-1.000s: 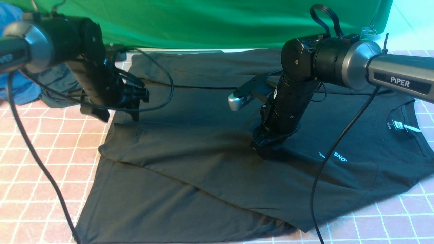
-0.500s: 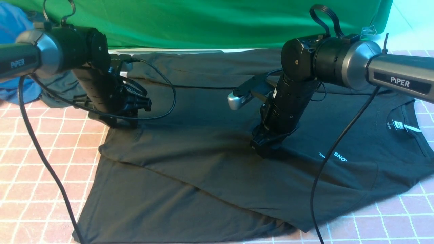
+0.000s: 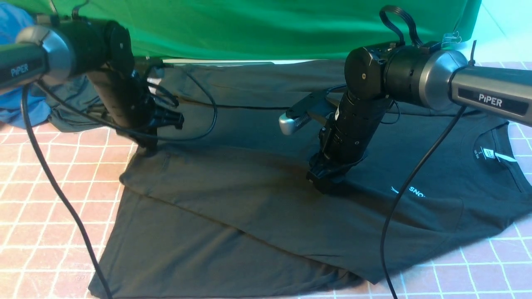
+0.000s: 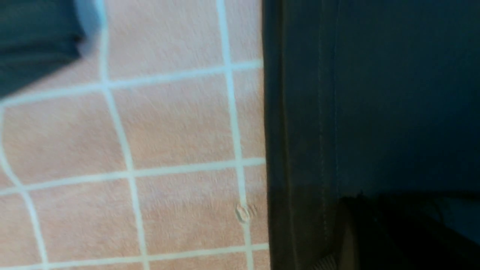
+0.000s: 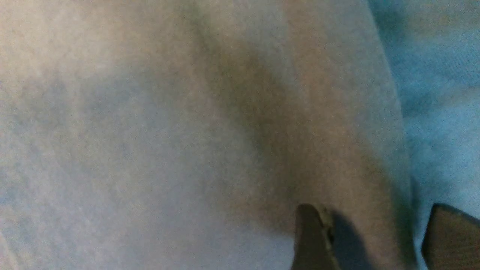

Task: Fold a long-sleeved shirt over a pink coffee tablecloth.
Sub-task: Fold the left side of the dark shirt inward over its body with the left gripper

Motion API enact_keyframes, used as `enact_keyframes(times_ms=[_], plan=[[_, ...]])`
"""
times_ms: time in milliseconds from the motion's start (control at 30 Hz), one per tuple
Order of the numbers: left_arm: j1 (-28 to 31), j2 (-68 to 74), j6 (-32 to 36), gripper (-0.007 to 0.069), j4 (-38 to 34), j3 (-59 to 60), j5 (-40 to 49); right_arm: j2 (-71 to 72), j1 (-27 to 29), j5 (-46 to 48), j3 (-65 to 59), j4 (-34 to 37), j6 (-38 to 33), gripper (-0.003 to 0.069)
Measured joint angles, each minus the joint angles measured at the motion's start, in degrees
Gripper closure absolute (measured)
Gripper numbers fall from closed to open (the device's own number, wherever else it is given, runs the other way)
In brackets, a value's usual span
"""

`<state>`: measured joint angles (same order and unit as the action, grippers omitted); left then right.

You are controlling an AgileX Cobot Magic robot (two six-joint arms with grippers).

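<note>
The left pincer [image 3: 147, 146] is drawn together on the stitched hem partway along the left edge of the shirt [image 3: 249, 199], pinching the soft black knit right at its edge over the tablecloth [image 3: 25, 207]. The right pincer [image 3: 327, 182] stands spread, its 2 dark fingers [image 5: 311, 240] apart and pressing down on the shirt's middle, just left of the white chest lettering [image 3: 415, 192]. The shirt lies wide and flat on the tablecloth, collar to the right, 1 layer slanting over another. The tablecloth is pinkish with thin white lines forming small squares. A black cable [image 3: 399, 203] hangs across the shirt. Behind is a plain green cloth [image 3: 249, 25]. At the far left, a blue garment [image 3: 20, 112] and a smaller dark garment [image 3: 75, 104] lie bunched.
</note>
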<state>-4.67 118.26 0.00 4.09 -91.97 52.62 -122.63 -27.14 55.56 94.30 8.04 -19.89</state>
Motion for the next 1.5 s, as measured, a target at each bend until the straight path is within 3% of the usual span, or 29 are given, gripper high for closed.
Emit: enact_keyframes(times_ms=[467, 900, 967, 1067, 1100, 1167, 1300, 1500], plan=[[0.00, 0.13, -0.91, 0.0579, 1.61, -3.09, -7.36, 2.09, 0.06, 0.12, 0.18, -6.61, 2.40, 0.0232], [0.00, 0.13, 0.00, 0.0564, 0.93, -3.09, -9.32, 2.35, 0.06, 1.44, 0.18, -7.11, 4.91, 0.0232], [0.00, 0.13, 0.00, 0.0532, 1.68, -3.09, -9.26, 2.39, 0.06, 2.03, 0.18, -7.11, 4.91, 0.0232], [0.00, 0.13, -3.36, 0.0416, 4.15, -3.23, -10.17, 2.39, 0.06, 3.45, 0.18, -7.17, 4.91, 0.0232], [0.00, 0.13, -3.68, 0.0416, 4.33, -3.23, -10.22, 2.39, 0.06, 3.53, 0.18, -7.17, 4.91, 0.0232], [0.00, 0.19, -7.81, 0.0309, 6.12, -4.66, -10.33, 2.41, 0.06, 4.46, 0.18, -7.17, 4.99, 0.0232], [0.00, 0.19, -14.12, 0.0193, 6.84, -8.20, -13.70, 2.92, 0.06, 5.16, 0.18, -7.17, 5.16, 0.0232], [0.00, 2.45, -21.10, 0.0157, 6.97, -12.68, -17.36, 5.66, 0.06, 5.42, 0.18, -7.17, 6.08, 0.0232]])
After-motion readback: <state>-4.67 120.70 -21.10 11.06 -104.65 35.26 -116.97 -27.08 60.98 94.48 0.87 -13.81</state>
